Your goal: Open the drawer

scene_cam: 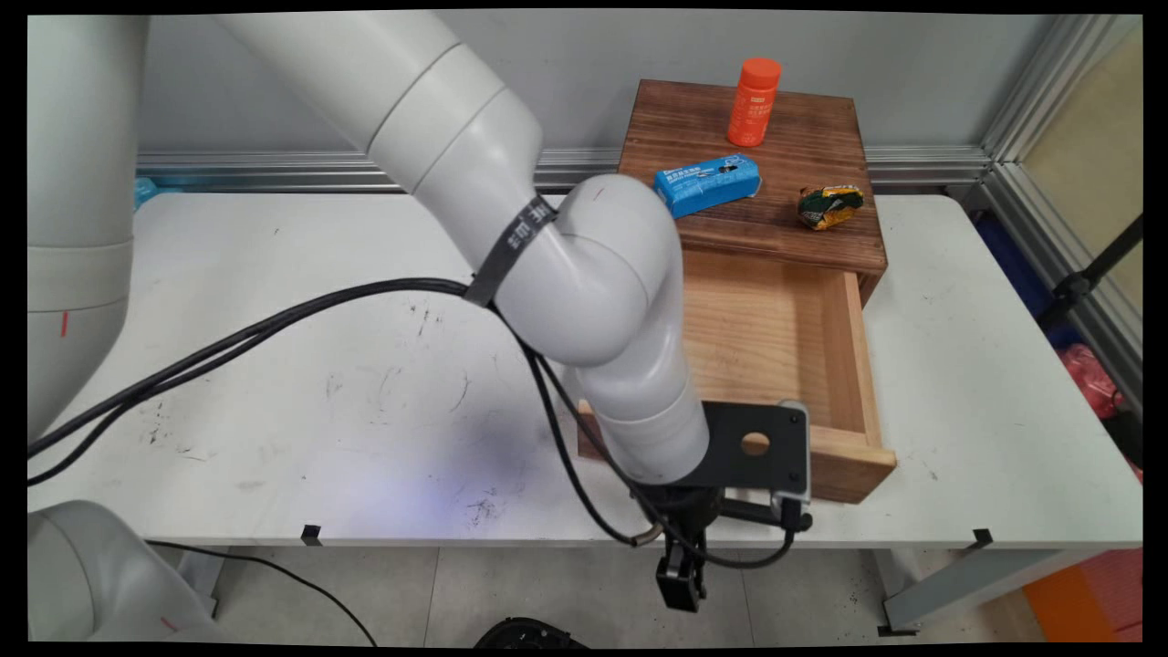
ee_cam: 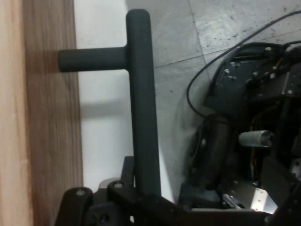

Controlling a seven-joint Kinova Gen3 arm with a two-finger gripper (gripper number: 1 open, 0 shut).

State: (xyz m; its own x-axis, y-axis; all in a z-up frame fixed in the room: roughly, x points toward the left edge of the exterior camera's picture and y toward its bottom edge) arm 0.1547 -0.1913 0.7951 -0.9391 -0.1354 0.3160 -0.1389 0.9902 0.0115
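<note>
A small wooden cabinet (scene_cam: 803,128) stands at the back right of the white table (scene_cam: 274,383). Its drawer (scene_cam: 844,356) is pulled out toward the table's front edge, and the part of its inside that shows is empty. My gripper (scene_cam: 681,577) points down in front of the drawer's front board, past the table's edge. In the hand view the dark bar handle (ee_cam: 140,103) runs from its post on the wood front (ee_cam: 49,141) down into my gripper (ee_cam: 143,190), which is shut on it.
On the cabinet top stand an orange bottle (scene_cam: 754,100), a blue box (scene_cam: 707,184) lying flat and a crumpled green-yellow packet (scene_cam: 829,205). Black cables (scene_cam: 274,324) hang from the arm across the table. Below the gripper is the floor with a dark machine base (ee_cam: 249,132).
</note>
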